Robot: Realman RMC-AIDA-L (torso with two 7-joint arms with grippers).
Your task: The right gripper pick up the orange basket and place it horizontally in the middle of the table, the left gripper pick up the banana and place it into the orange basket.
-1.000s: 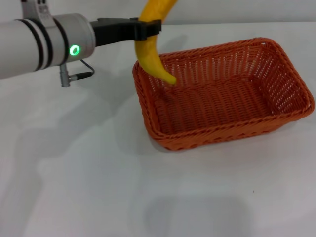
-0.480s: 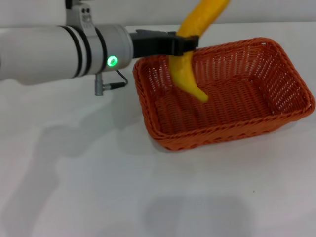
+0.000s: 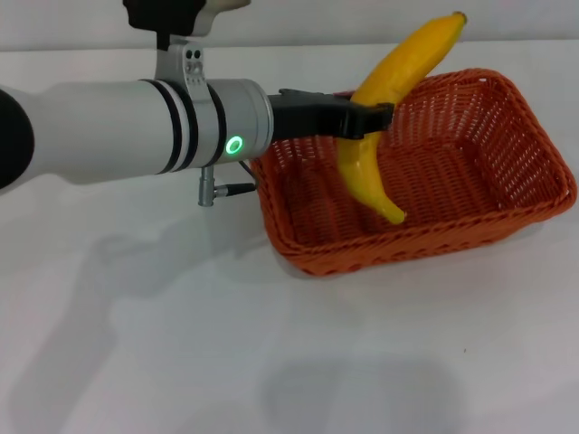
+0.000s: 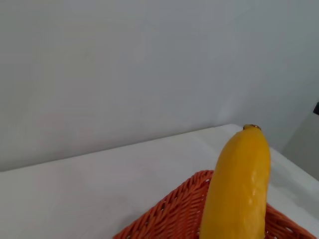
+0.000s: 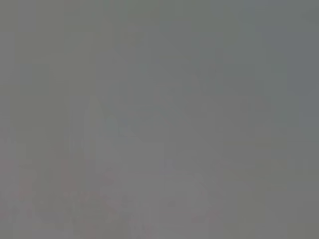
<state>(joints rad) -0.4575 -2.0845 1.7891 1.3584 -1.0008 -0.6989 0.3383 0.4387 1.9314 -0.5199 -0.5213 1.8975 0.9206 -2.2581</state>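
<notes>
Your left gripper (image 3: pixel 369 118) is clamped on the banana (image 3: pixel 384 104), its black fingers (image 3: pixel 321 114) closed narrow across the fruit's middle, with the fruit filling the gap between them. The silver arm reaches in from the basket's left side, level with its far-left corner, and the green light on it is lit.

The banana hangs steeply tilted above the basket (image 3: pixel 516 212). Its lower tip points down into the basket's left half, near the front wall; you cannot tell from the head view whether that tip touches the woven floor or hangs just clear of it. Its upper end rises well above the basket's far rim and leans toward the basket's right. In the left wrist view the banana (image 4: pixel 239 189) stands up close to the lens, with the basket rim (image 4: pixel 164 211) below and behind it, and a pale wall beyond.

The basket sits on the table (image 3: pixel 181 344), long side running left to right, open side up, with nothing lying inside it apart from the banana's hanging tip. Its left rim is just beside the gripper's cable plug.

Your right gripper does not show in the head view, and the right wrist view gives only a flat grey field, so nothing about it can be read.
</notes>
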